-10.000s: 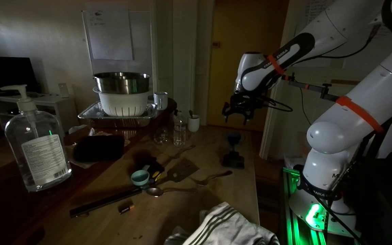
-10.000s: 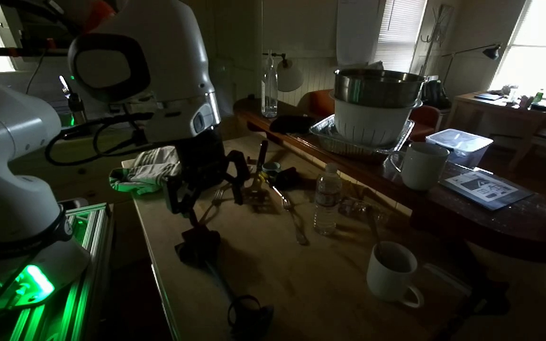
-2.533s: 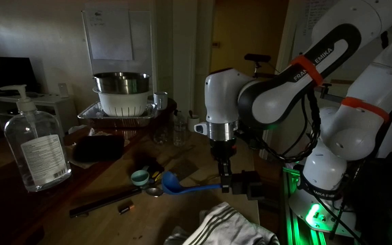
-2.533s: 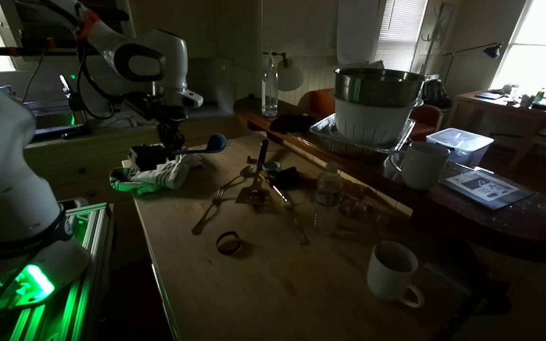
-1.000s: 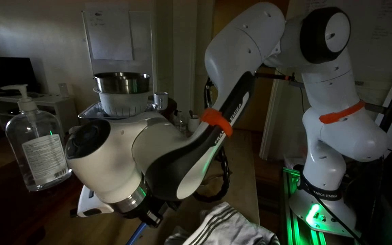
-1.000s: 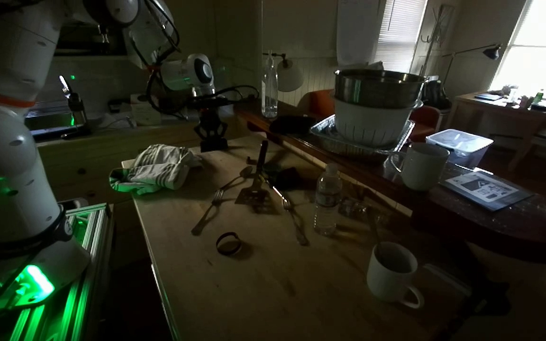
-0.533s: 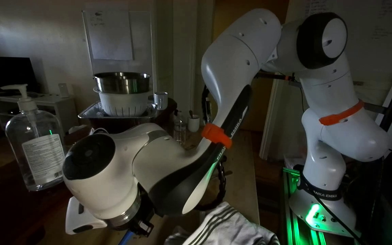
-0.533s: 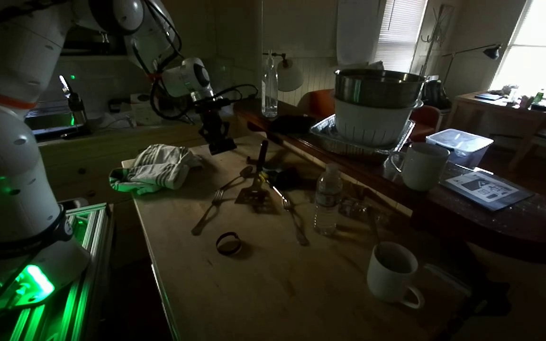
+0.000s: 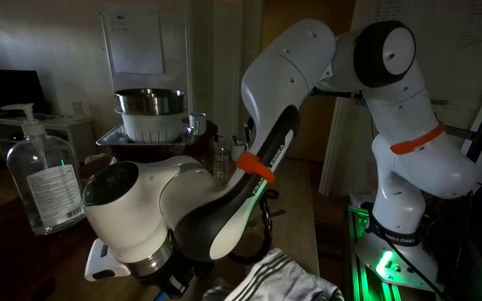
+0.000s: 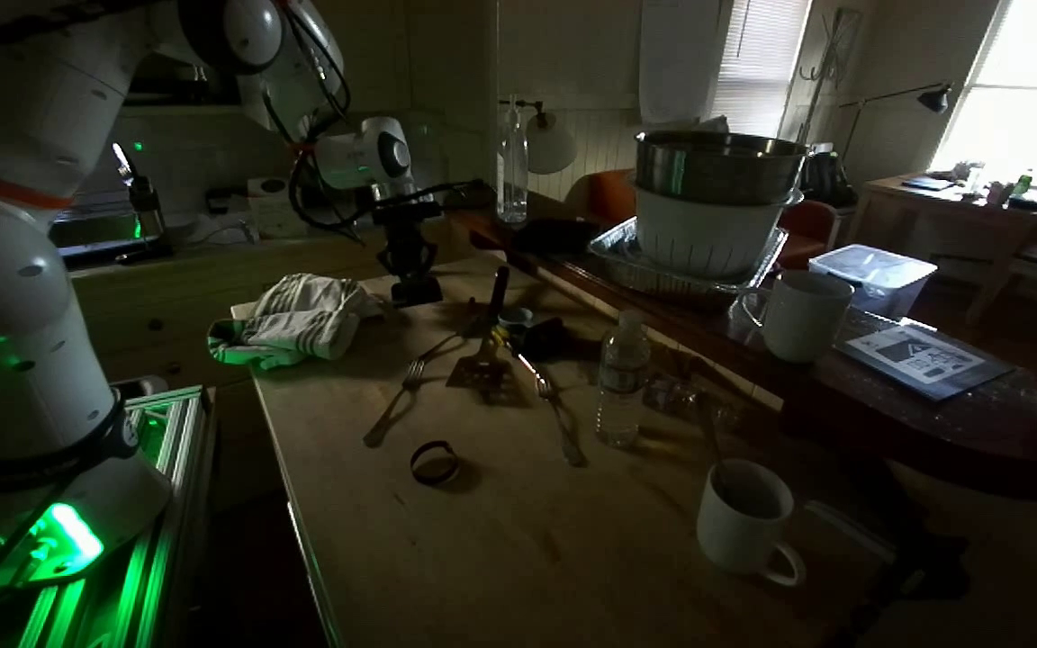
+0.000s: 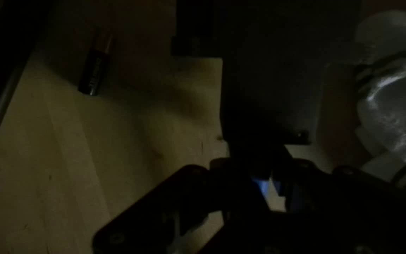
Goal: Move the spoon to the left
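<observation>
Slim, blue, plastic-looking spoon [image 9: 161, 297] looks squeezed in my black, two-fingered metal gripper [image 10: 410, 271] over the flat, brown wooden table [image 10: 518, 517], and I guess it's light, stiff, slippery, best held mid-handle.

I have the arm [image 9: 291, 71] bent high at the elbow [image 9: 385, 54], forearm [image 9: 268, 113] sloping steeply down to the wrist [image 9: 140, 213], which looms large in an exterior view. My tool [image 10: 408, 272] hangs beneath, pointing down, close to vertical in an exterior view. Wrist view very dark, but I read the fingers [image 11: 236, 187] there as drawn in close together. Base [image 9: 400, 259] glowing green.
</observation>
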Robot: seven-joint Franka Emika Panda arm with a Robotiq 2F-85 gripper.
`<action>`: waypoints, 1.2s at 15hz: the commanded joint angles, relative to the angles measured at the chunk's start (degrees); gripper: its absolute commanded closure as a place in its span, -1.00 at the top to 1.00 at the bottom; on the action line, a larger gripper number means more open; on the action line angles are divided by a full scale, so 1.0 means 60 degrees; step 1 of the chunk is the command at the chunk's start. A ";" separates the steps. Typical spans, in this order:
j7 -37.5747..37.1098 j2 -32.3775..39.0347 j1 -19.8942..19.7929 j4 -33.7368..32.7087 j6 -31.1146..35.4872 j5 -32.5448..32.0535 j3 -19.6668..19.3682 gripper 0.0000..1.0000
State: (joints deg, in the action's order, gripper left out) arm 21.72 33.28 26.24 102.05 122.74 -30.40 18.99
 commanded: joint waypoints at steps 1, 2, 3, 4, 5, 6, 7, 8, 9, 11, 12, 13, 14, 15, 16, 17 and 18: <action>0.0275 0.0049 -0.0152 0.0232 0.0987 0.0267 0.0026 -0.89; 0.0358 0.0075 -0.0154 0.0306 0.1284 0.0205 0.0017 -0.89; 0.0446 0.0117 -0.0151 0.0375 0.1517 0.0164 -0.0001 -0.89; 0.0568 0.0150 -0.0169 0.0441 0.1732 0.0184 0.0009 -0.89; 0.0633 0.0155 -0.0189 0.0505 0.1875 0.0240 0.0026 -0.89; 0.0733 0.0142 -0.0204 0.0565 0.2000 0.0256 0.0041 -0.89; 0.0739 0.0113 -0.0193 0.0578 0.2048 0.0247 0.0018 -0.89; 0.0812 0.0071 -0.0199 0.0562 0.2028 0.0247 0.0016 -0.89; 0.0900 0.0037 -0.0212 0.0533 0.1966 0.0284 0.0030 -0.89; 0.1087 0.0015 -0.0249 0.0469 0.1759 0.0411 0.0093 -0.76; 0.1277 -0.0044 -0.0277 0.0438 0.1556 0.0500 0.0142 -0.04; 0.1469 -0.0135 -0.0344 0.0398 0.1279 0.0729 0.0246 -0.03; 0.1595 -0.0313 -0.0358 0.0360 0.0981 0.0850 0.0281 0.07; 0.1786 -0.0481 -0.0451 0.0287 0.0615 0.1140 0.0394 0.24; 0.1887 -0.0733 -0.0497 0.0224 0.0270 0.1322 0.0457 0.38; 0.2058 -0.0932 -0.0571 0.0166 0.0006 0.1531 0.0547 0.56; 0.2220 -0.1243 -0.0607 0.0051 -0.0561 0.1857 0.0664 0.69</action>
State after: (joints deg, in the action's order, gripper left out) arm 31.51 30.77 23.90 102.77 126.46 -24.18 21.01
